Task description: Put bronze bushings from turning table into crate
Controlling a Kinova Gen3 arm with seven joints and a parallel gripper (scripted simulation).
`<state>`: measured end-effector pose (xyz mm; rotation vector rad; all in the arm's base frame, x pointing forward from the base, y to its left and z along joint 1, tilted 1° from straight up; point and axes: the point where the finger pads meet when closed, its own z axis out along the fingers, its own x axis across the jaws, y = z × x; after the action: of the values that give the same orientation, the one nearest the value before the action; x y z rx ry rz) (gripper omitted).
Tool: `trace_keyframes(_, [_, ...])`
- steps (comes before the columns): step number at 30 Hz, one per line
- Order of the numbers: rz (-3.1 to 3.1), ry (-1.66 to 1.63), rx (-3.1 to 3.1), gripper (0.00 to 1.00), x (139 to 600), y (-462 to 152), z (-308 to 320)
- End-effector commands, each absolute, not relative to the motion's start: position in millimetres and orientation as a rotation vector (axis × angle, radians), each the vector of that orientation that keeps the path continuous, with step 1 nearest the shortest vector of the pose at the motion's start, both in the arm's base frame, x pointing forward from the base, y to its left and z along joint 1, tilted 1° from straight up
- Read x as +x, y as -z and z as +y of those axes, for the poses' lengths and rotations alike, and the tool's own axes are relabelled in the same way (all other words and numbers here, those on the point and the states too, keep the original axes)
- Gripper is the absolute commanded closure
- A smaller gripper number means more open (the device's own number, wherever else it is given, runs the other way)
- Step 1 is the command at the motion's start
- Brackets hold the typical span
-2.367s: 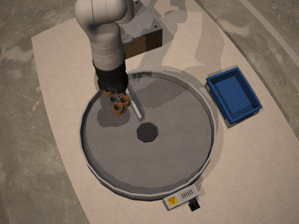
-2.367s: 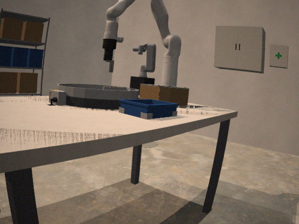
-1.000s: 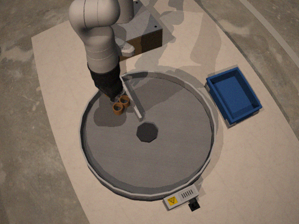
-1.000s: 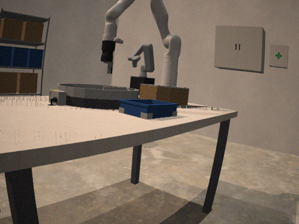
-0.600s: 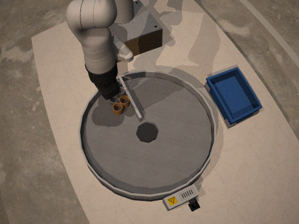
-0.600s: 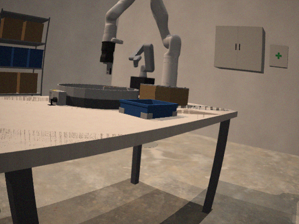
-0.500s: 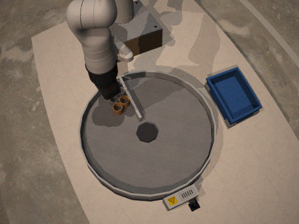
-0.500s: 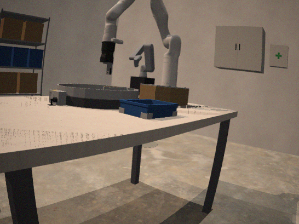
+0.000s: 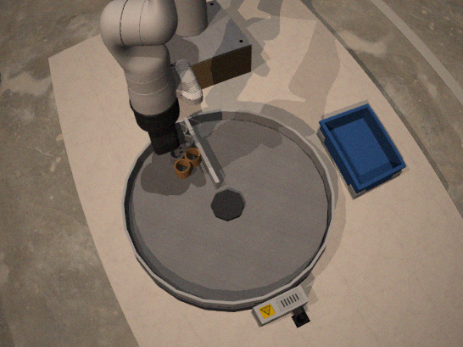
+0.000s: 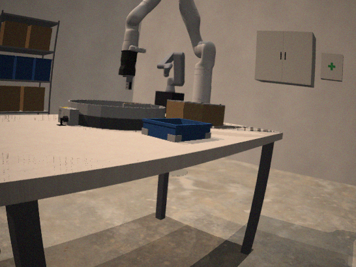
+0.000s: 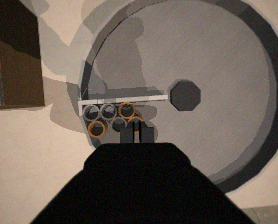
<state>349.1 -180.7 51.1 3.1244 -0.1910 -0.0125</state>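
The grey turning table (image 9: 254, 238) (image 10: 114, 106) (image 11: 220, 65) holds a cluster of bushings pressed against a pale straight bar (image 9: 205, 153) (image 11: 125, 99) near its far left rim. Two bronze bushings (image 9: 183, 168) (image 9: 193, 157) show in the overhead view. The wrist view shows three bronze rings (image 11: 98, 129) (image 11: 127, 109) (image 11: 135, 120), the last partly behind my fingers, among steel bushings (image 11: 92, 113) (image 11: 108, 110). My gripper (image 9: 175, 150) (image 10: 128, 85) (image 11: 136, 129) hangs well above the cluster, nearly shut with a narrow gap, holding nothing. The blue crate (image 9: 345, 113) (image 10: 176, 129) stands empty to the right of the turning table.
A dark octagonal hub (image 9: 228, 204) (image 11: 185, 95) marks the turning table's centre. The arm's base block (image 9: 220, 56) (image 10: 195, 111) stands behind the turning table. A control box (image 9: 280, 306) (image 10: 68, 115) sits at its near rim. A shelf (image 10: 23, 62) stands at the wall.
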Motion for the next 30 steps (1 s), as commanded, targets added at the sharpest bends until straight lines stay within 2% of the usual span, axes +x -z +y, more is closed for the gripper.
trace_keyframes(1, [-0.190,0.010,3.124,0.73,349.6,-51.6,-180.7])
trace_keyframes(4, [-0.190,0.010,3.124,0.73,349.6,-51.6,-180.7])
trace_keyframes(9, [-0.565,0.008,3.078,0.73,351.5,-47.7,-184.3])
trace_keyframes(21, [-0.565,0.008,3.078,0.73,351.5,-47.7,-184.3])
trace_keyframes(26, [-0.932,0.005,2.987,0.73,353.3,-43.8,-187.8])
trace_keyframes(30, [-0.932,0.005,2.987,0.73,353.3,-43.8,-187.8])
